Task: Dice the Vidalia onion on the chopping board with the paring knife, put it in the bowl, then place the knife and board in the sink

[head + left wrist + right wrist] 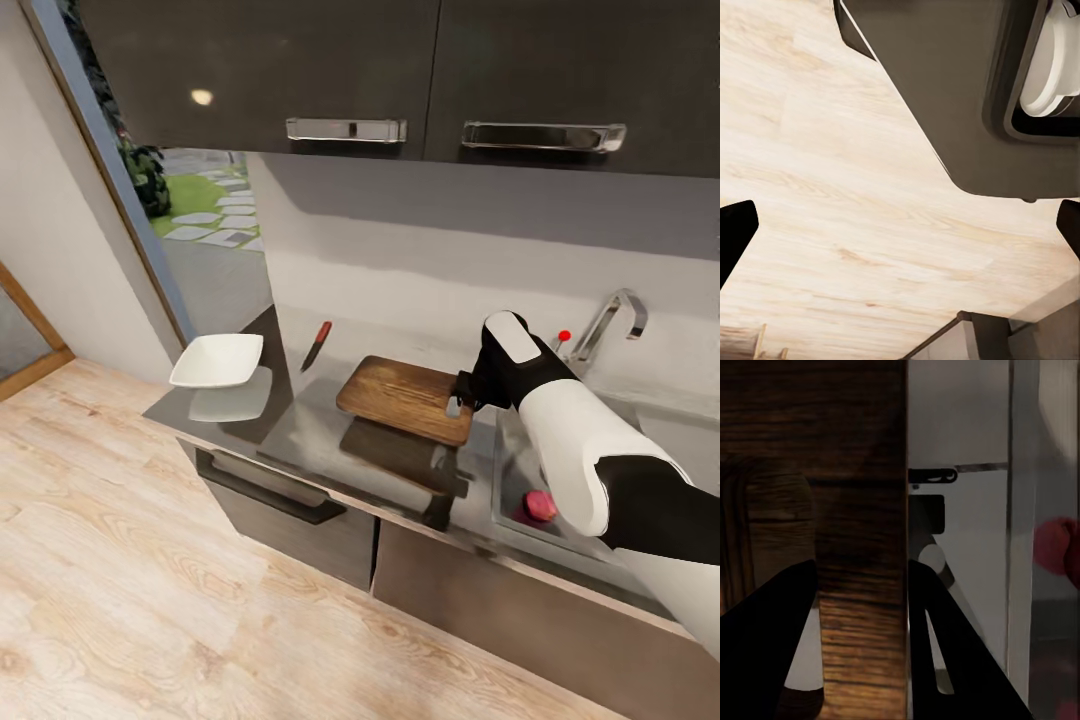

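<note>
The dark brown chopping board (405,398) is held up above the glossy grey countertop (300,425), left of the sink (512,470). My right gripper (462,393) is at the board's sink-side end, shut on it. In the right wrist view the two dark fingers (769,652) press either side of the chopping board (862,585) beside its slot handle. A reddish onion (540,506) sits in the sink basin, and the onion (1054,544) shows past the board's edge. The red-handled paring knife (316,345) lies behind the board. The white bowl (217,360) stands at the counter's left end. My left gripper (900,232) hangs open over wooden floor.
A chrome tap (612,322) with a red-tipped lever rises behind the sink. Dark wall cabinets (350,70) hang overhead. The counter ends at the left near a glass door (150,220). Below are dark drawer fronts (290,505) and light wooden floor (150,600).
</note>
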Tool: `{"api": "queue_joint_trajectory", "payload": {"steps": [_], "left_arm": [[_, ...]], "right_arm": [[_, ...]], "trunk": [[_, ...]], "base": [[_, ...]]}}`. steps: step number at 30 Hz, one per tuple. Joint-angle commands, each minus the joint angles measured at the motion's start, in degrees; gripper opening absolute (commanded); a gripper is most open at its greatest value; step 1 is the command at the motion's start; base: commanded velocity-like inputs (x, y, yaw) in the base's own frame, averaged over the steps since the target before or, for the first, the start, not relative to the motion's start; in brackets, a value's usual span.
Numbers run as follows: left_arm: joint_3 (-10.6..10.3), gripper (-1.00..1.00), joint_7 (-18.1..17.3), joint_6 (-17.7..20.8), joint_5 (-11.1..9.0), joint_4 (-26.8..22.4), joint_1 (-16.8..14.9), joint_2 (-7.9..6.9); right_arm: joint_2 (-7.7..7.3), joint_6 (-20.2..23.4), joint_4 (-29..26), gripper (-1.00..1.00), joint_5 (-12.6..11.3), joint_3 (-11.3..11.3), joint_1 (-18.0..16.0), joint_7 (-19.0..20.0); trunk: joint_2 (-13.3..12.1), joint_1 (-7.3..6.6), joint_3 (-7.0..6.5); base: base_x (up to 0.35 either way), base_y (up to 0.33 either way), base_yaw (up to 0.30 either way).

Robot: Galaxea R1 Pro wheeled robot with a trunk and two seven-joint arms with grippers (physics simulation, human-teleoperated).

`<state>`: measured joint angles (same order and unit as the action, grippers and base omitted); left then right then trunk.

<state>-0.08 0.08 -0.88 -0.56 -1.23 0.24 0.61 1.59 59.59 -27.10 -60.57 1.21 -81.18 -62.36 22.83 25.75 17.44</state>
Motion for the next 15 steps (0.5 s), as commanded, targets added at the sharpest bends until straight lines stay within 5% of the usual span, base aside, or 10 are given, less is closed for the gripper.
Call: {"api": "queue_joint_trajectory", "payload": {"steps": [1,15], "left_arm": [[-0.01,1.00,0.01,-0.09,-0.06,-0.08,0.02,0.00],[-0.01,1.00,0.09,-0.09,-0.06,-0.08,0.04,0.00]], "right_arm": [[-0.01,0.18,-0.04,-1.00,-0.69,0.11,-0.05,-0.57],[-0.01,0.15,0.19,-1.00,-0.69,0.17,0.04,-0.57]], "trunk": [[0.09,0.03,0.09],[0.09,0.03,0.09]], "base": [[0.000,-0.023,0.002],[-0.003,-0.041,0.000]]}}
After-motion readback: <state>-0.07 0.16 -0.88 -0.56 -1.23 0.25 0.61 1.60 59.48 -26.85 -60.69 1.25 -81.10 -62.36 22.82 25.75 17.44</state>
